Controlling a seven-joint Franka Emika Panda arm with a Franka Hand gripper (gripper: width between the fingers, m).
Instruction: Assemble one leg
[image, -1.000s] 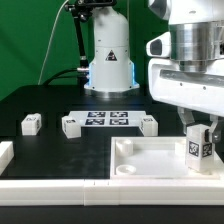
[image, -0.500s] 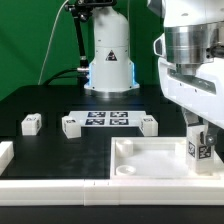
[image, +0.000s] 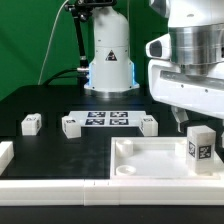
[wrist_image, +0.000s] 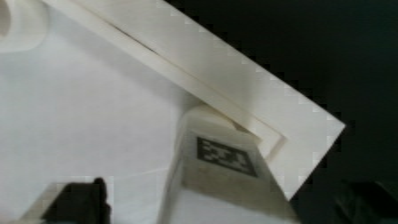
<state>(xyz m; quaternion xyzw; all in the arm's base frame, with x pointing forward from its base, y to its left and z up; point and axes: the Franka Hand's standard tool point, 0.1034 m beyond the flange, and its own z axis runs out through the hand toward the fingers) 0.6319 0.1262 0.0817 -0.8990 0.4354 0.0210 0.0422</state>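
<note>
One black bench (image: 60, 150) carries everything, green backdrop behind. Big white arm (image: 190, 60) fills the exterior view's upper right; its hand (image: 196, 122) hangs right over the leg. Only one dark finger (image: 183, 122) shows there, its tip about level with the leg's top and just beside it. The fingers are apart, not pressing the post. Wrist view helps: two dark fingers (wrist_image: 75, 200) at the frame edge, one on each side of the leg, apart from it. White tray-like tabletop (image: 150, 178) lies near, on the exterior view's right. Marker board (image: 108, 119) lies flat, farther back, mid-bench. The leg (image: 199, 146) stands upright in the tabletop's near corner on the exterior view's right, tag facing the camera; the wrist view puts it tight against the raised rim at that corner. Three small white blocks (image: 31, 124) (image: 70, 126) (image: 149, 125) sit loose in a row by the marker board, two toward the exterior view's left, one to its right.
</note>
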